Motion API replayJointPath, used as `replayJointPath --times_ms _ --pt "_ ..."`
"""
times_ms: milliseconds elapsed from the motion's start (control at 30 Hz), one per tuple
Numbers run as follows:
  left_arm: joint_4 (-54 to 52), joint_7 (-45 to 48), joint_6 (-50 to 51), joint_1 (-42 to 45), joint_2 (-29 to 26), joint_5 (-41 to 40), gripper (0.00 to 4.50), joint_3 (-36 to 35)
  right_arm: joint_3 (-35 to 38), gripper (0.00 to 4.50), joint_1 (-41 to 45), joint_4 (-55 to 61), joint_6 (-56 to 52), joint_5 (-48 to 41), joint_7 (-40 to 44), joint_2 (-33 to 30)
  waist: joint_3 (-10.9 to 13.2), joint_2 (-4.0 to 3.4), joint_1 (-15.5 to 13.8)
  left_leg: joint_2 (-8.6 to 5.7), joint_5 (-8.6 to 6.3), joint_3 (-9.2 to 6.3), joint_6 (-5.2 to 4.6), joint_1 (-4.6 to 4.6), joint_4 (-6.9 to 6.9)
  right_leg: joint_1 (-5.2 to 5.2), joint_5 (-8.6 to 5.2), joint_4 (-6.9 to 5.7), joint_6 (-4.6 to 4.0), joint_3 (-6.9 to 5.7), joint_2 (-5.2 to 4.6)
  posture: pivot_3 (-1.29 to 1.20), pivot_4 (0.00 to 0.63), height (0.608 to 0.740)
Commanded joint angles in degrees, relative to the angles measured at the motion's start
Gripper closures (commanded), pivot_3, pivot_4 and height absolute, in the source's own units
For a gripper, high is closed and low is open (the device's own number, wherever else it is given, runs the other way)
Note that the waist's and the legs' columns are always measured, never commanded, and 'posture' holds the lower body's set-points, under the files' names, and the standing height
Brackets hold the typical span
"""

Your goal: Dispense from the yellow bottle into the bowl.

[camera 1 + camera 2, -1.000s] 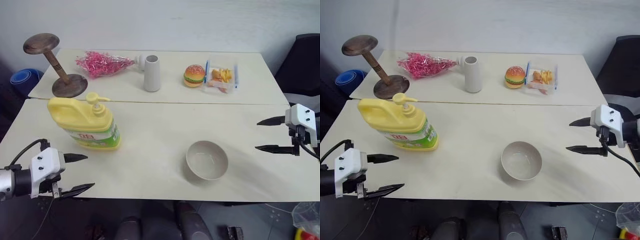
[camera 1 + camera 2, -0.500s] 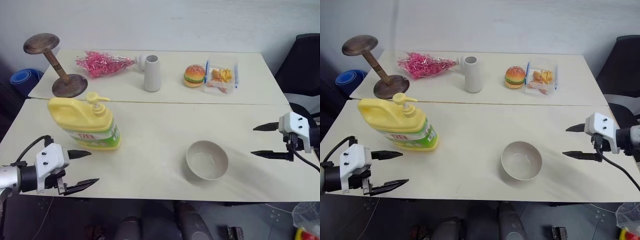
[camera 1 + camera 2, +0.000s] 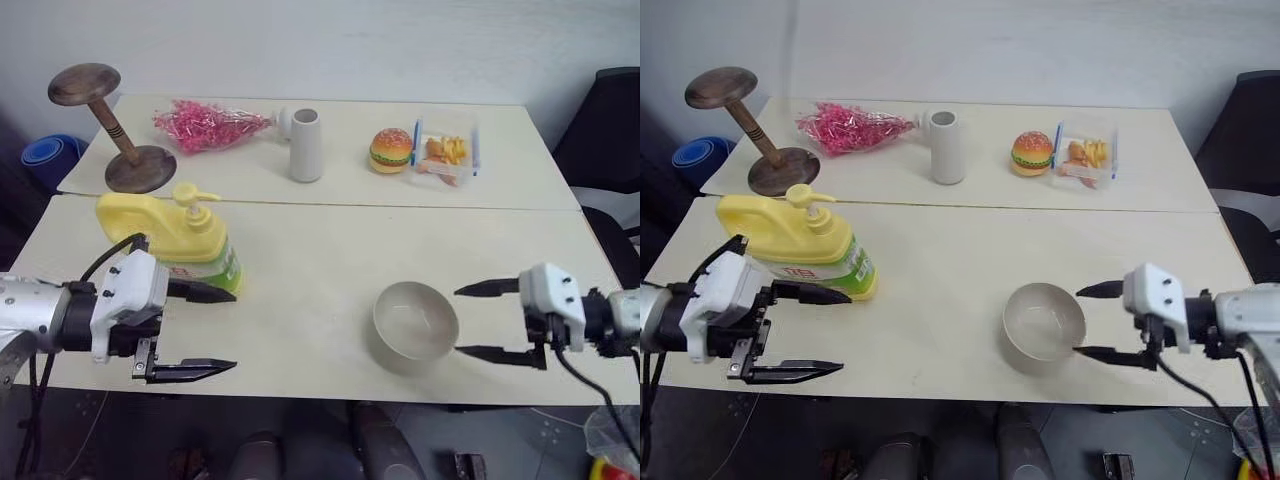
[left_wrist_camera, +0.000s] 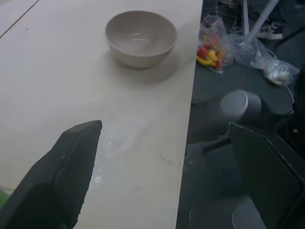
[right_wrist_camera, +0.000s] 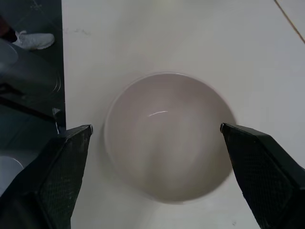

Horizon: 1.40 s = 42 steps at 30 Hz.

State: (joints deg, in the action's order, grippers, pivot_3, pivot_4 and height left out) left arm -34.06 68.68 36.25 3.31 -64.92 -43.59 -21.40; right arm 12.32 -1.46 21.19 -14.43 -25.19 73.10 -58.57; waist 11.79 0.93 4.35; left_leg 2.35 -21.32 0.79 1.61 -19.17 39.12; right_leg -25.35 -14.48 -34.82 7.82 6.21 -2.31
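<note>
Yellow bottle [image 3: 170, 240]: stands upright on the left part of the front counter [image 3: 320, 255], pump top up, handle toward the left edge, green-and-white label facing the robot

Bowl [image 3: 415, 320]: sits upright on the front counter, right of centre and close to the near edge; pale smooth inside, nothing visible in it; well apart from the yellow bottle

Left hand [image 3: 205, 330]: open, its two black fingers spread wide; it hangs just in front of the yellow bottle, pointing toward the right; the upper finger lies across the bottle's lower right corner as seen from the head, the lower finger just inside the counter's near edge; whether the upper finger touches the bottle cannot be told; it grips nothing

Right hand [image 3: 478, 322]: open and empty, pointing left at the bowl from its right side; the fingertips lie just beside the bowl's rim, one toward the far side and one toward the near side; in the right wrist view the bowl sits between the two spread fingers [image 5: 62, 167]

Back counter [image 3: 520, 150]: carries a wooden spool-shaped stand [image 3: 110, 130] at the far left, a bunch of pink shreds in clear wrap [image 3: 205, 125], a tall grey-white cup [image 3: 305, 145], a toy burger [image 3: 390, 150] and a clear tray of toy food [image 3: 445, 152]

Beside the counters: a blue round object [image 3: 45, 155] on the floor at the left, a dark chair [image 3: 605, 130] at the right
</note>
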Motion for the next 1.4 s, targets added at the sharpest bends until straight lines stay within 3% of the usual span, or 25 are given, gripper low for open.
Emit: replayJointPath --times_ms 33,100,267,833,1133,1400 --pt "-0.4 1.6 -1.2 4.2 -1.5 -0.1 0.00 3.4 -4.4 0.03 -1.0 3.2 5.0 4.3 -0.8 1.2 0.0 0.02 0.1 0.00 0.00 0.00 0.00 -0.01 0.00 0.00 0.00 0.01 0.00 0.00 0.01 0.00 0.150 0.740" --pt "0.4 1.7 -0.9 6.8 -1.4 -0.2 0.00 5.3 -7.8 0.03 -0.1 2.1 8.2 7.3 -1.2 2.2 0.0 0.03 0.2 0.00 0.00 0.02 0.00 0.00 0.00 0.00 0.00 0.02 0.00 0.02 0.01 0.00 0.150 0.740" --pt "0.4 2.5 -1.8 9.4 -1.5 0.9 0.00 8.0 -14.8 1.61 4.4 -1.9 11.5 13.6 -2.9 4.2 0.0 0.04 0.3 0.00 0.01 0.01 0.01 0.01 0.01 -0.03 0.00 -0.04 -0.01 0.03 0.04 0.00 0.150 0.740" --pt "-3.5 -0.9 0.2 7.5 -1.1 -0.1 0.00 6.0 -23.3 1.61 8.5 -11.3 18.9 20.7 -4.1 7.5 0.0 0.07 0.1 0.00 0.01 -0.01 0.02 0.00 0.04 -0.06 -0.01 -0.10 -0.02 0.03 0.04 0.00 0.150 0.740" --pt "-3.1 -2.5 0.6 10.2 -0.2 -1.6 0.00 7.5 -25.4 4.48 10.0 -15.7 22.2 23.5 -5.4 9.0 -0.1 0.16 0.3 0.00 0.02 -0.01 0.03 0.01 0.06 -0.06 -0.01 -0.17 -0.02 0.03 0.04 0.00 0.150 0.740" --pt "-1.7 -3.7 -0.5 10.9 0.7 -0.4 0.00 7.9 -24.0 4.48 10.1 -14.0 21.8 21.4 -4.8 8.2 -0.1 0.23 0.3 0.01 0.02 -0.03 0.04 0.01 0.06 -0.05 -0.01 -0.18 -0.02 0.03 0.04 0.00 0.150 0.740"
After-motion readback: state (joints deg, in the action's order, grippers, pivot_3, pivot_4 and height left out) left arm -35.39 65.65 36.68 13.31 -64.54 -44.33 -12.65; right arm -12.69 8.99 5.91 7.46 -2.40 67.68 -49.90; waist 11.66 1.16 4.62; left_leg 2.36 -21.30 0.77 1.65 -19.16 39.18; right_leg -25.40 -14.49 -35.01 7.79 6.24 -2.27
